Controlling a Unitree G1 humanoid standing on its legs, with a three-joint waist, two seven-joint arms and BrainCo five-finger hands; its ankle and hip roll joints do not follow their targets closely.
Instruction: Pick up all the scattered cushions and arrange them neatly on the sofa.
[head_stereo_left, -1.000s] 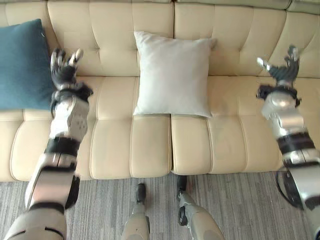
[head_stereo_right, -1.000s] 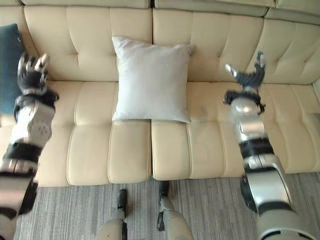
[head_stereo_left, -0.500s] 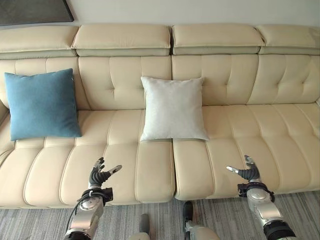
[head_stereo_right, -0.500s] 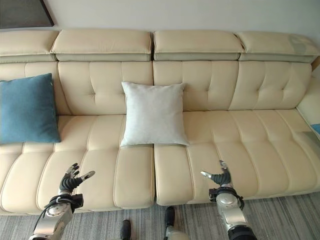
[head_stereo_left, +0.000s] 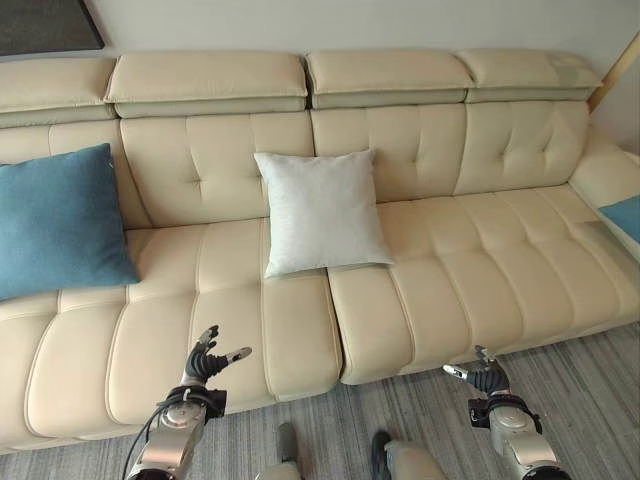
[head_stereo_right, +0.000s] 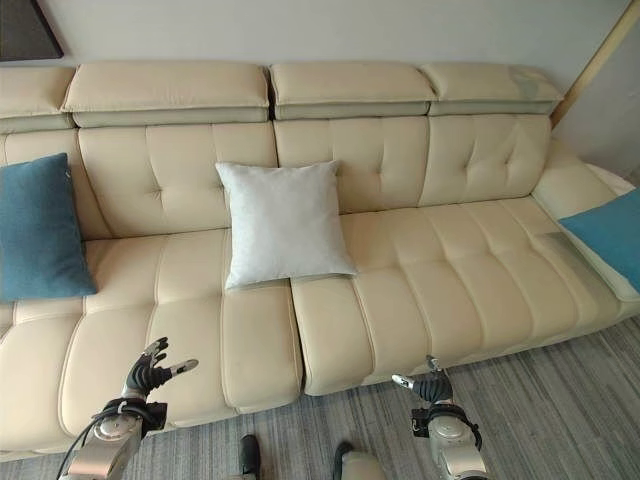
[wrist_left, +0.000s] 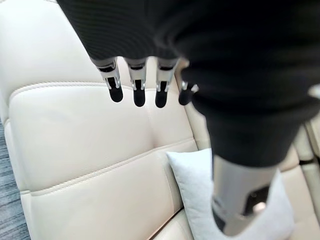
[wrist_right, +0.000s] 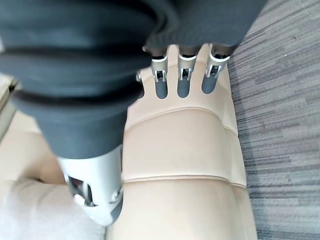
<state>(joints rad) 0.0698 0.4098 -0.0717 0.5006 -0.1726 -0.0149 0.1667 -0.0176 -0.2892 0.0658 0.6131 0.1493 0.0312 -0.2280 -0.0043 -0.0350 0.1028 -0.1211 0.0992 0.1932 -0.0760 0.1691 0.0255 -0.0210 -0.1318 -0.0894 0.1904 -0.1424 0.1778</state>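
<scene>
So the big cream sofa (head_stereo_right: 400, 270) took up most of the head views, running wide across the room with the grey striped floor (head_stereo_right: 560, 400) in front of it. Three cushions were on it. The white cushion (head_stereo_right: 283, 222) stood propped against the backrest near the middle, its bottom edge resting on the seat right by the seam between two seat sections. The blue cushion (head_stereo_right: 38, 228) leaned against the backrest at the robot's far left end. Well apart from both, a second blue cushion (head_stereo_right: 608, 235) lay at the far right end, on the sofa's right armrest, partly cut off by the frame edge.

Both hands were low, near the front edge of the seat, and neither one touched a cushion. The left hand (head_stereo_left: 205, 362) was over the front of the seat on the left side, fingers (wrist_left: 136, 91) straight and loosely spread, thumb sticking out to the side, nothing in it. In its wrist view the white cushion showed past the hand, with cream seat panels beneath the fingertips.

The right hand (head_stereo_right: 430, 385) sat about as low, in front of the sofa over the floor, also with relaxed, open fingers (wrist_right: 183, 80) and empty. Its wrist view showed the seat's front edge and the striped floor next to it.
</scene>
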